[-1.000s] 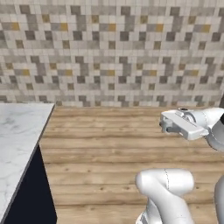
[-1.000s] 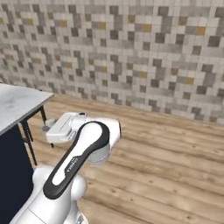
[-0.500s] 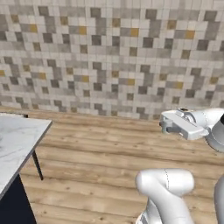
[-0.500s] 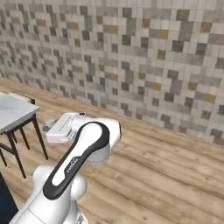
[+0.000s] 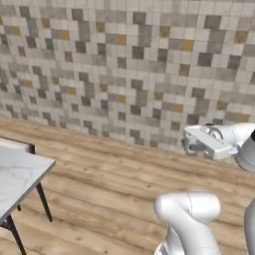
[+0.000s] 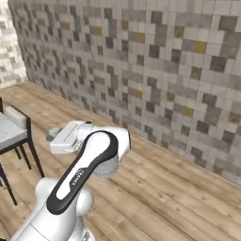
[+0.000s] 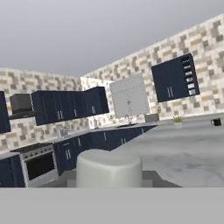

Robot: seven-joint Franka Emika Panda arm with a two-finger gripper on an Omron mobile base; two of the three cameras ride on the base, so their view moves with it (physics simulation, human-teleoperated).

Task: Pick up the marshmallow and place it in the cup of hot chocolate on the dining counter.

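Gripper (image 5: pixel 187 145) clamped on marshmallow (image 7: pixel 109 168), dining counter (image 7: pixel 183 151) beyond

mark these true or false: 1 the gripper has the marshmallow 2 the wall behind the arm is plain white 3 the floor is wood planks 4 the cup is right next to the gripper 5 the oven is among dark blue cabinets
1. The gripper holds the marshmallow. True: the white lump sits right at the fingertips in the hand view, and the gripper is shut.
2. The wall is plain white. False: it is a mosaic of grey, beige and yellow tiles.
3. The floor is wood planks. True.
4. The cup is right next to the gripper. False: it is a small dark shape far across the marble counter.
5. The oven sits among dark blue cabinets. True.
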